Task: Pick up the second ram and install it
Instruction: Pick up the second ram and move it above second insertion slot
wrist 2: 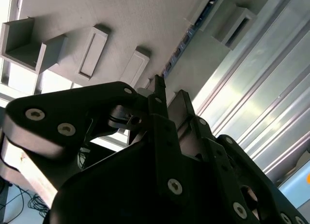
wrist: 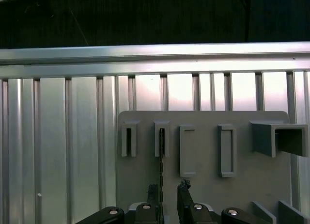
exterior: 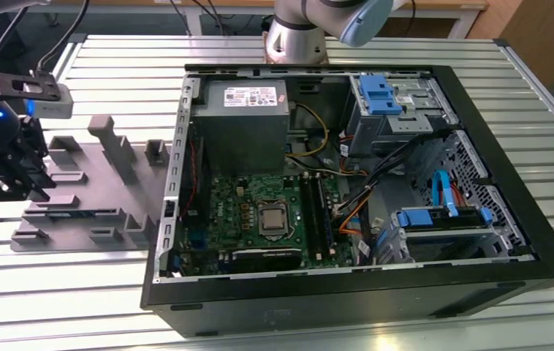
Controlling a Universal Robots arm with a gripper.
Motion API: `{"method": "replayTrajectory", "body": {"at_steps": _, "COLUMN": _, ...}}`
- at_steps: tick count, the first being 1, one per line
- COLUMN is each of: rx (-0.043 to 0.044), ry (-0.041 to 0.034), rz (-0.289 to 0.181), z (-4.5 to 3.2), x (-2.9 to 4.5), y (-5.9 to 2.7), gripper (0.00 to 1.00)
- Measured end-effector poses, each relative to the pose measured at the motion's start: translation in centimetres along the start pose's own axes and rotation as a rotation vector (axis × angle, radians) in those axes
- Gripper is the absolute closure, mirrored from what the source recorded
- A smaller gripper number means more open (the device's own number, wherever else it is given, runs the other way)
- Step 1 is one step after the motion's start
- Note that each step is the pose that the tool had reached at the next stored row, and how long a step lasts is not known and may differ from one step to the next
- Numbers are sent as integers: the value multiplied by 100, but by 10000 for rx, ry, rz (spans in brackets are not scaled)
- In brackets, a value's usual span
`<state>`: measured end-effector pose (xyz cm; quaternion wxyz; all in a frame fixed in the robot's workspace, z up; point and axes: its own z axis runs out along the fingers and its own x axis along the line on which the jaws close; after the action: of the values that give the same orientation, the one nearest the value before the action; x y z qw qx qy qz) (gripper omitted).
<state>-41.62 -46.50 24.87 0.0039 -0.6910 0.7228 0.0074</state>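
Claw [wrist: 168, 197] jaws are partway open with a clear gap between the fingers. It has nothing clamped. In the first wrist view the memory stick [wrist: 162, 156] stands edge-on in its slot and runs into that gap, close against one finger [wrist: 154, 195]. Can't tell if it touches.

In the second wrist view the claw [wrist 2: 171, 88] hangs over the same stick [wrist 2: 186, 37], a dark strip lying along the slot, with the fingertips just past its near end.

The stick sits in the grey tray [wrist: 232, 190], seated in the second of a row of upright slot blocks. The neighbouring blocks are just beside it, and a bigger open box-shaped block [wrist: 278, 139] stands at the far end of the row.

In the exterior view the claw [exterior: 31, 186] is at the left, over the tray [exterior: 72, 164]. The stick [exterior: 82, 214] lies low in the tray's near part. A grey camera box [exterior: 38, 99] rides on the wrist above the claw.

The tray rests on a slatted aluminium table [exterior: 82, 292]. To the exterior view's right, touching the tray's edge, a black computer case [exterior: 355, 292] lies open with its motherboard [exterior: 248, 212], power supply [exterior: 243, 117] and blue drive brackets [exterior: 379, 95] exposed, well apart from the claw. The arm's base [exterior: 297, 40] stands behind the case.
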Motion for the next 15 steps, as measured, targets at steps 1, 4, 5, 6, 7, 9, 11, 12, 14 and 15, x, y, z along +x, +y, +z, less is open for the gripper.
{"method": "replayTrajectory", "body": {"at_steps": 1, "rx": -2, "ry": 1, "rz": 0, "z": 8, "x": 0, "y": 0, "gripper": 70}}
{"method": "replayTrajectory", "body": {"at_steps": 4, "rx": -4, "ry": 4, "rz": -1, "z": 46, "x": 1, "y": 0, "gripper": 70}}
{"method": "replayTrajectory", "body": {"at_steps": 5, "rx": -4, "ry": 3, "rz": 0, "z": 60, "x": 1, "y": 0, "gripper": 70}}
{"method": "replayTrajectory", "body": {"at_steps": 6, "rx": -5, "ry": 4, "rz": 0, "z": 75, "x": 2, "y": 0, "gripper": 70}}
{"method": "replayTrajectory", "body": {"at_steps": 7, "rx": -5, "ry": 4, "rz": -1, "z": 89, "x": 2, "y": 0, "gripper": 70}}
{"method": "replayTrajectory", "body": {"at_steps": 9, "rx": -4, "ry": 4, "rz": 0, "z": 114, "x": 2, "y": 0, "gripper": 70}}
{"method": "replayTrajectory", "body": {"at_steps": 11, "rx": -6, "ry": 4, "rz": 0, "z": 137, "x": 3, "y": 0, "gripper": 70}}
{"method": "replayTrajectory", "body": {"at_steps": 12, "rx": -5, "ry": 4, "rz": 0, "z": 148, "x": 3, "y": 0, "gripper": 70}}
{"method": "replayTrajectory", "body": {"at_steps": 14, "rx": -4, "ry": 4, "rz": 0, "z": 170, "x": 3, "y": -1, "gripper": 70}}
{"method": "replayTrajectory", "body": {"at_steps": 15, "rx": -4, "ry": 5, "rz": -1, "z": 180, "x": 3, "y": -1, "gripper": 70}}
